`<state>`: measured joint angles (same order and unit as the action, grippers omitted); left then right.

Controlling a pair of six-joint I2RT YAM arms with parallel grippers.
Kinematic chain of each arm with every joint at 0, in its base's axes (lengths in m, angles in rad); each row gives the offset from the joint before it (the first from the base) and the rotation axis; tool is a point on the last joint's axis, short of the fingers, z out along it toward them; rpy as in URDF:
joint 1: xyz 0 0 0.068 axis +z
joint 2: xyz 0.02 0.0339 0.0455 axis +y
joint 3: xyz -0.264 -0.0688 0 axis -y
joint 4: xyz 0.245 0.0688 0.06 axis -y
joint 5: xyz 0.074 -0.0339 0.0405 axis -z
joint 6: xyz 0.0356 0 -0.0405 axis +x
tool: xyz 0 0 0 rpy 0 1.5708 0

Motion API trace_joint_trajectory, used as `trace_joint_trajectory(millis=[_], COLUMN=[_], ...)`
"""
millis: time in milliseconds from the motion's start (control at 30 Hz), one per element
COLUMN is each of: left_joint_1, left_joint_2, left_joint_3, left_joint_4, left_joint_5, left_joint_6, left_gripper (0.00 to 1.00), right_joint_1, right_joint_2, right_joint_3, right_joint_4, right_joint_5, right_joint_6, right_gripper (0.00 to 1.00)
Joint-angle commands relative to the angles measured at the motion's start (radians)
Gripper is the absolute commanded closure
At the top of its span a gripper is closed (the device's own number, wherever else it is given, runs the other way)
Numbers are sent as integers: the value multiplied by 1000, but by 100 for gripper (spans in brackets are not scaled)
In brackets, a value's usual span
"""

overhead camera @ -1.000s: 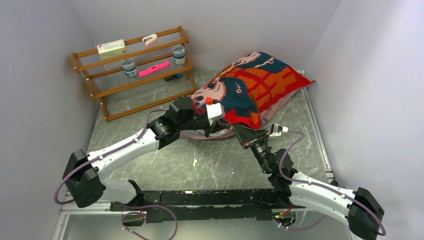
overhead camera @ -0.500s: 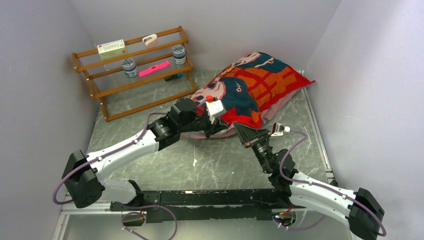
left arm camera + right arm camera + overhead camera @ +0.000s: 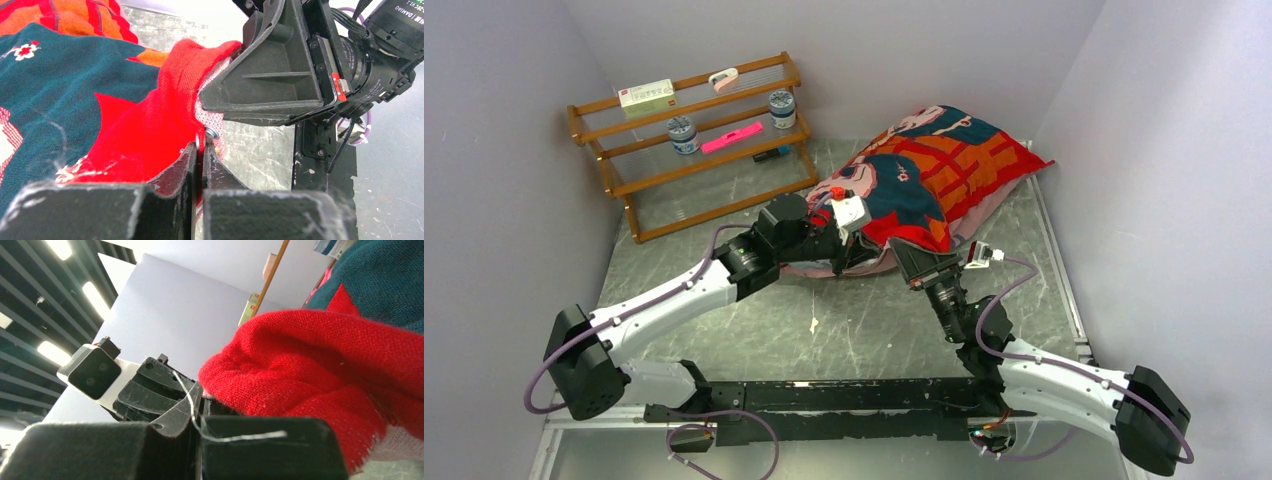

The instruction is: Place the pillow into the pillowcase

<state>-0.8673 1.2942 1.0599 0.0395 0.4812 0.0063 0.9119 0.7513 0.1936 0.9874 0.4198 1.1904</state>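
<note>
- Two pinches carry everything here. The left gripper (image 3: 199, 162) is fully closed on the red hem of the pillowcase (image 3: 934, 170). The right gripper (image 3: 197, 417), just beside it, is clamped on the same hem. The case's plump bulk lies beyond both, on the bench (image 3: 864, 330).
- The pillow itself is nowhere in view. From the case's fullness I judge it sits inside, ahead of the grippers.
- Each gripper holds only a thin fold at the very edge, so a sharp pull could slip the cloth free and let the mouth sag.
- The grippers sit almost touching. An inward move could knock them together, and an uneven pull could twist the hem.
- A loose white thread (image 3: 240, 436) lies across the right gripper and could snag.
- The wooden rack (image 3: 624, 190) stands off to the left gripper's outer side, so dragging the case that way could strike it.
- The motor (image 3: 400, 25) behind the right gripper reads "DAMIAO". The box (image 3: 646, 95) and the jars (image 3: 682, 133) on the rack carry labels too small to read.
</note>
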Motion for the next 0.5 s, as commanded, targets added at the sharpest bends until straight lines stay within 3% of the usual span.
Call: trace_joint_trajectory(millis=[0, 467], left_joint_1=[-11, -9], left_joint_2=[-52, -29], left_joint_3=[12, 54], left_joint_4=[17, 1], left_joint_5=[41, 25], left_joint_6=[-33, -77], left_gripper=[95, 95], right_joint_1=[2, 1], right_joint_2=[1, -5], right_joint_3=[57, 36], right_joint_4=[193, 210], right_joint_5=[8, -55], right_joint_6=[-3, -27], right_gripper=[100, 100])
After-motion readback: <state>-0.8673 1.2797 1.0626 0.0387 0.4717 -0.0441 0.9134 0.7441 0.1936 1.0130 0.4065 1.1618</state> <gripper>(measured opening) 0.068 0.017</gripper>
